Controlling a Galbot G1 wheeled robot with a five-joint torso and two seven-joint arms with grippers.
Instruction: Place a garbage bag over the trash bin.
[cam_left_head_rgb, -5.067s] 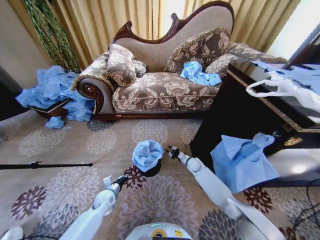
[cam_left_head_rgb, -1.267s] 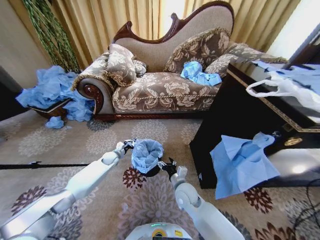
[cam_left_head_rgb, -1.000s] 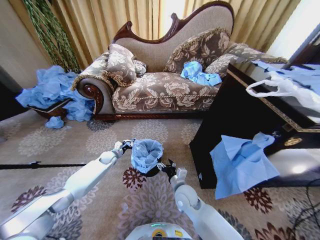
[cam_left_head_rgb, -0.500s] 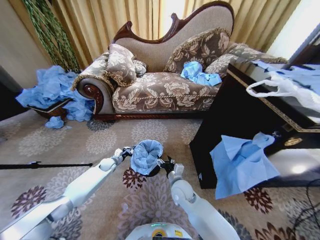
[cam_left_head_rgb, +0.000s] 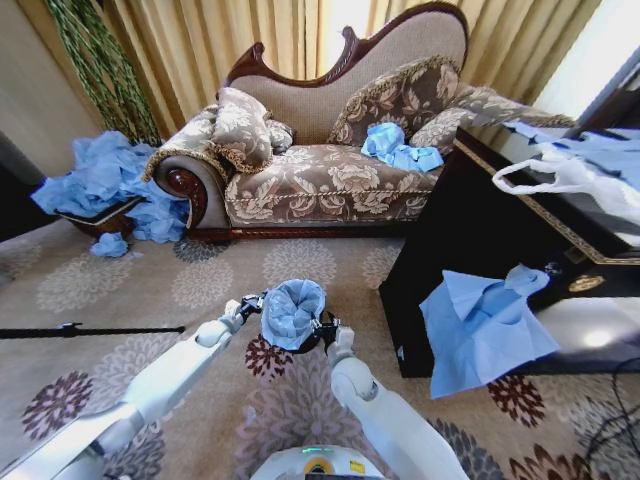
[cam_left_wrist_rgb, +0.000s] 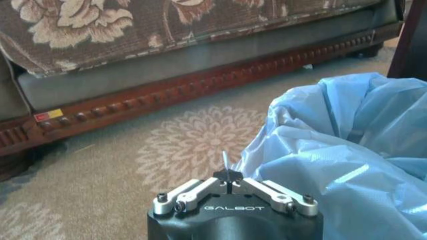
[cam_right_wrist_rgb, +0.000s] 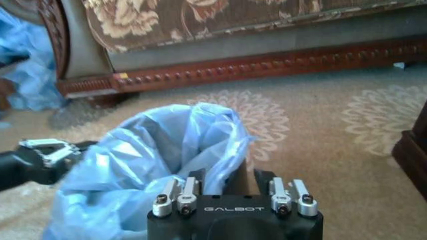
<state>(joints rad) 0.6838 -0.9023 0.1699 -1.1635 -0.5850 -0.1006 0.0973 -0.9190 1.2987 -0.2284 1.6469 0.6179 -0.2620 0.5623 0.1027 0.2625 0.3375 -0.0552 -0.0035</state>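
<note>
Closing in from both sides, the right gripper (cam_left_head_rgb: 322, 325) and left gripper (cam_left_head_rgb: 250, 303) are now at opposite edges of the light-blue garbage bag (cam_left_head_rgb: 292, 310), the right one's fingers still open around its plastic. Draped over the black trash bin (cam_left_head_rgb: 308, 344) on the carpet (cam_left_head_rgb: 200, 280), it looks nearly seated. Beyond stands the sofa (cam_left_head_rgb: 320, 180).

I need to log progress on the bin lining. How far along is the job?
Done: the garbage bag sits in the trash bin, mouth open. In hand: the left claw and right claw are at opposite sides of the bag's rim; the left looks shut beside the plastic, the right has plastic between its fingers. Left: the bag bunches above the bin, not pulled down over the rim.
</note>
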